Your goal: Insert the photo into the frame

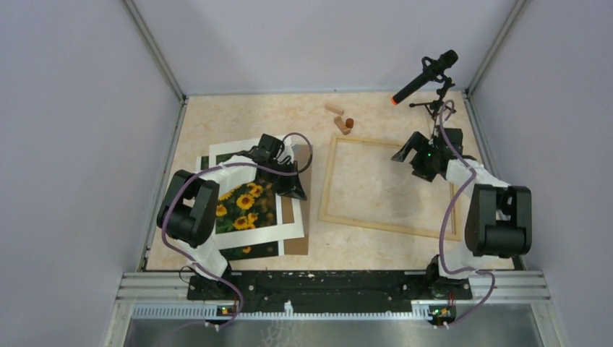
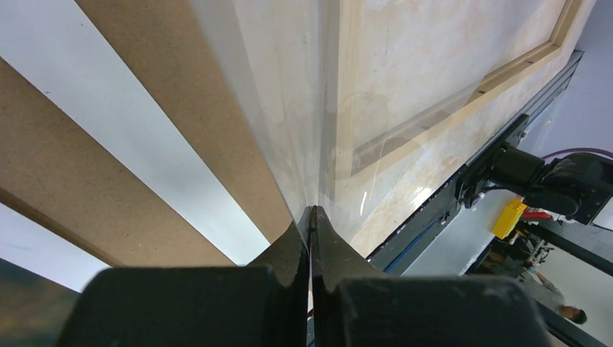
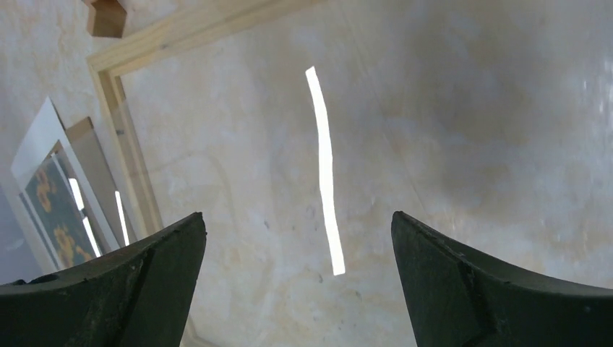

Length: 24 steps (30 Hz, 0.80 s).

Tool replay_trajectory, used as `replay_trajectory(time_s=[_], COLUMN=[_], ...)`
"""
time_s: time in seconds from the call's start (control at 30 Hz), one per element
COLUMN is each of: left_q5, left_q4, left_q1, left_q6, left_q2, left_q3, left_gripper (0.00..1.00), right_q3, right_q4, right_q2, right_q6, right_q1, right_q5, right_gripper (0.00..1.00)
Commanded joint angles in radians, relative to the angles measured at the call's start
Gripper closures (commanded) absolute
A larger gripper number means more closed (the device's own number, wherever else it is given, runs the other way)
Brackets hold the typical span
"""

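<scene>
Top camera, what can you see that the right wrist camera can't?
Only the top camera shows the left arm, the right arm and the microphone. Only the right wrist camera shows its own open jaws up close and a bright streak of light inside the frame. Both show the frame, the sunflower photo and a wooden block.

Beige marbled table (image 1: 217, 119): frame (image 1: 326, 181) flat at 3 o'clock, brown board (image 1: 296, 213) (photo (image 1: 246, 206) atop) at 9, wooden blocks (image 1: 338, 120) at 12.
</scene>
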Motion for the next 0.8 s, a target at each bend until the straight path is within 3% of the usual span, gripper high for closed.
replay_trajectory(time_s=[0.0, 0.1, 0.5, 0.77], left_q5=[0.06, 0.072, 0.103, 0.158], left_q4=[0.031, 0.022, -0.016, -0.005], left_q1=[0.014, 0.033, 0.056, 0.086], left_q6=[0.035, 0.051, 0.124, 0.128], left_q2=[0.032, 0.043, 0.098, 0.134], left_q3=[-0.001, 0.006, 0.031, 0.039], left_gripper=[1.0, 1.0, 1.0, 1.0], right_q3=[0.139, 0.168, 0.401, 0.322], right_q4=[0.147, 0.211, 0.162, 0.27], right_q2=[0.138, 0.226, 0.522, 0.536], right_q6=[-0.094, -0.135, -0.201, -0.168], right_q1=[-0.082, -0.115, -0.143, -0.145], right_q5=[-0.216, -0.294, -0.531, -0.619], right_gripper=[0.05, 0.05, 0.22, 0.27])
